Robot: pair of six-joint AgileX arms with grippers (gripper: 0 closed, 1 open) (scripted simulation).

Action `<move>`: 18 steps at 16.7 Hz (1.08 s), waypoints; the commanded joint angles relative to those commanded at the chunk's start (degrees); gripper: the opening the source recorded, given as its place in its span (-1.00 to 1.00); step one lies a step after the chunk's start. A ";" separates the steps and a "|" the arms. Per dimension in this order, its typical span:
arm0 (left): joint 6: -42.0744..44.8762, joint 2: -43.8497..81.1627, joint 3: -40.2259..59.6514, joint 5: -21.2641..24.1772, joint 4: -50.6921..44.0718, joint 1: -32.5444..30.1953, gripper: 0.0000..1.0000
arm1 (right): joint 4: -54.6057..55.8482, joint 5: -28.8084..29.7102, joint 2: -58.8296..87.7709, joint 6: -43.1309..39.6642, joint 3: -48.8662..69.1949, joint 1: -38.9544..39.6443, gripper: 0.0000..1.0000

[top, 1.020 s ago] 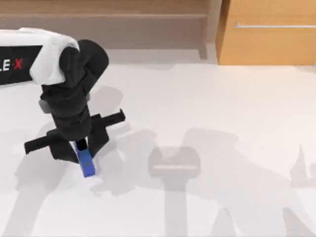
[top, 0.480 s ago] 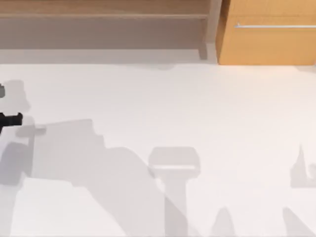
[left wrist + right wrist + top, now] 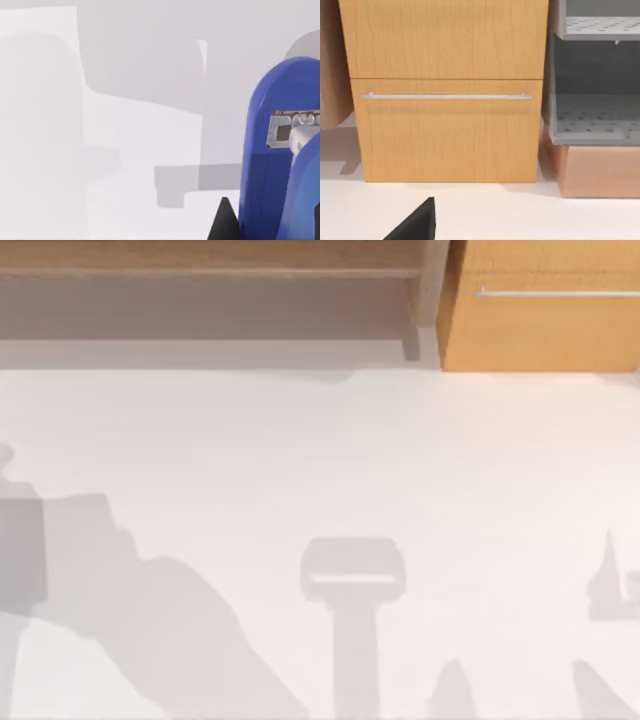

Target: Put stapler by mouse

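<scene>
above the white table [image 3: 300,460], left gripper [image 3: 300,220] grips the stapler [image 3: 265,150].

In the top view, the table [image 3: 330,460] runs across the whole frame. On its far part I see a low shelf unit [image 3: 210,290] on the left and a drawer cabinet [image 3: 540,320] on the right, the two side by side. From my right wrist camera, the drawer cabinet stands on the table with a rack of perforated shelves [image 3: 595,115] just beside it, apparently resting on a box [image 3: 600,172]. From my left wrist camera, the stapler [image 3: 280,150] sits close to the lens, above the table.
</scene>
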 joint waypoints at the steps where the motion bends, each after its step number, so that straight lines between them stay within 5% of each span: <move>1: 0.00 0.00 0.00 0.00 0.00 0.00 -1.00 | 0.00 0.00 0.00 0.00 0.00 0.00 1.00; 18: 0.53 -0.29 -0.36 -5.89 1.21 0.00 -1.00 | 0.00 0.00 0.00 0.00 0.00 0.00 1.00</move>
